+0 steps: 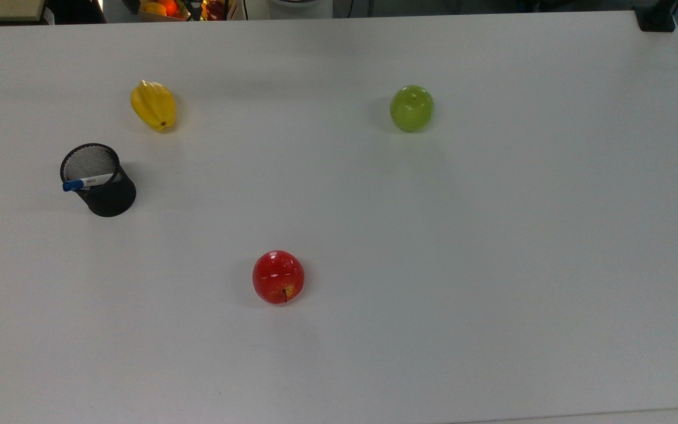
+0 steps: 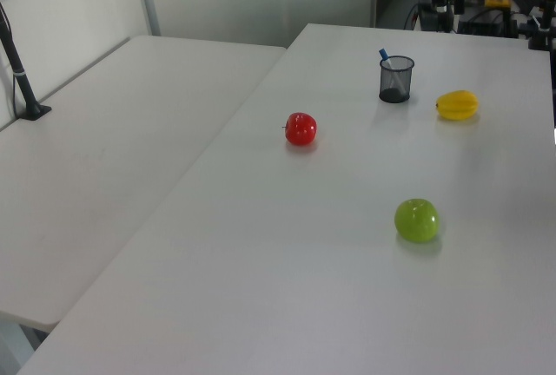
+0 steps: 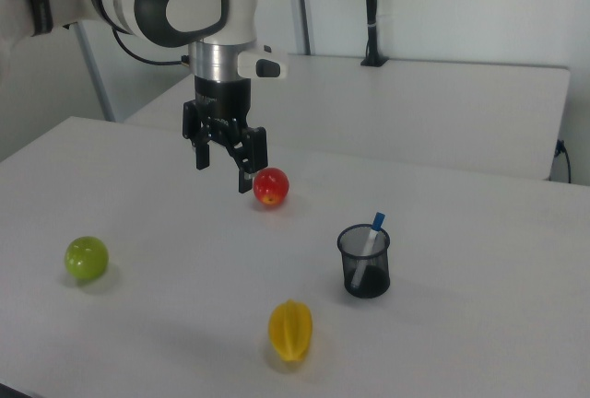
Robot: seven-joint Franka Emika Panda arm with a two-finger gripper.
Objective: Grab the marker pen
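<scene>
The marker (image 1: 87,181) is seen standing tilted inside a black mesh cup (image 1: 106,194), its blue cap poking out over the rim toward the top view's left; in the right view the marker (image 3: 371,237) leans with the cap up and to the right view's right, above the cup (image 3: 365,264), and in the left view only the blue tip (image 2: 382,54) is seen above the cup (image 2: 395,80). The cup is set on a white table (image 1: 492,265), near the top view's left edge. A yellow star fruit (image 1: 153,105) is laid near the cup, above it in the top view, apart from it. A red apple (image 1: 278,277) is placed toward the middle of the table, well apart from the cup, and a green apple (image 1: 411,108) is found further to the top view's right. In the right view the gripper (image 3: 224,166) is held above the table with its fingers pointed down and spread apart, nothing being held between them; it is seen just to the left of the red apple (image 3: 271,186) in the right view, and well apart from the cup. The green apple (image 3: 86,258) is seen at the right view's left, the star fruit (image 3: 290,329) at the front. A second white table (image 2: 113,149) is butted against the first at the left view's left
</scene>
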